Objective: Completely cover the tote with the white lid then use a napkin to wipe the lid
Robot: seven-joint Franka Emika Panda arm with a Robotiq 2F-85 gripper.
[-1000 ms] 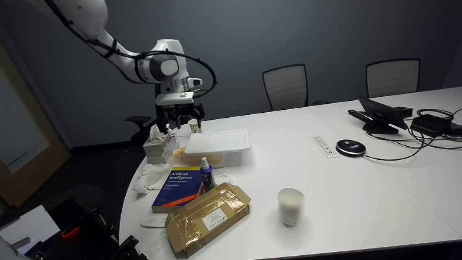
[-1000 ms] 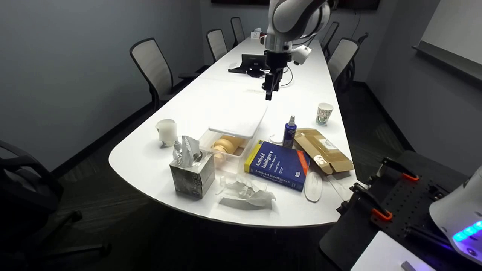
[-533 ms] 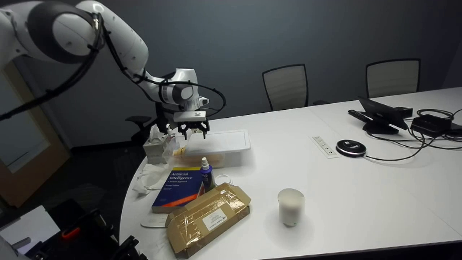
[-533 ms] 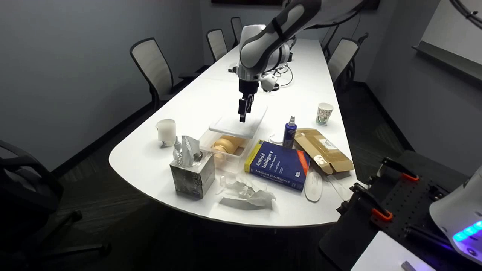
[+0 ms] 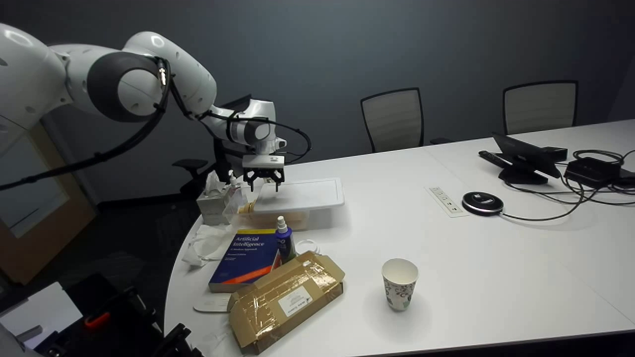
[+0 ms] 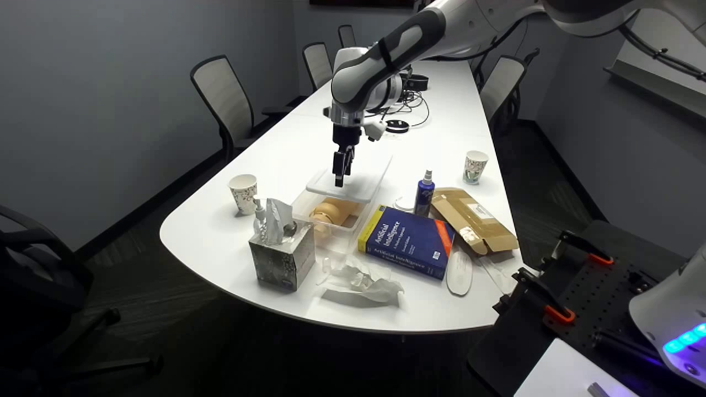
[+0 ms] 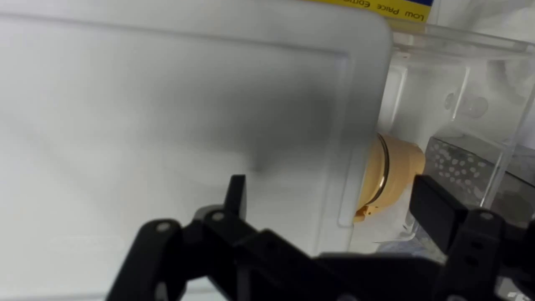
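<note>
The white lid point(image 5: 301, 194) lies flat and offset on the clear whitish tote point(image 6: 337, 242), leaving one end of the tote open. The lid also shows in the wrist view point(image 7: 167, 104). A tan object point(image 7: 395, 167) shows inside the uncovered end, partly under the lid. My gripper point(image 7: 330, 184) is open and empty. It hovers over the lid's edge at the open end, one finger over the lid and one beyond the edge; in both exterior views point(image 5: 264, 187) point(image 6: 342, 177) it points down. A crumpled napkin point(image 6: 364, 282) lies on the table beside the tote.
A tissue box point(image 6: 282, 262) and pump bottle point(image 6: 259, 220) stand at the tote's open end. A blue book point(image 6: 405, 240), spray bottle point(image 6: 424, 194) and cardboard packet point(image 6: 474, 220) lie along one side. Paper cups stand at both sides point(image 6: 244, 194) point(image 6: 474, 166).
My gripper has moved down and across to the lid's edge at the tote's open end, slowing in the last half second. The fingers stay open. The lid and tote have not moved.
</note>
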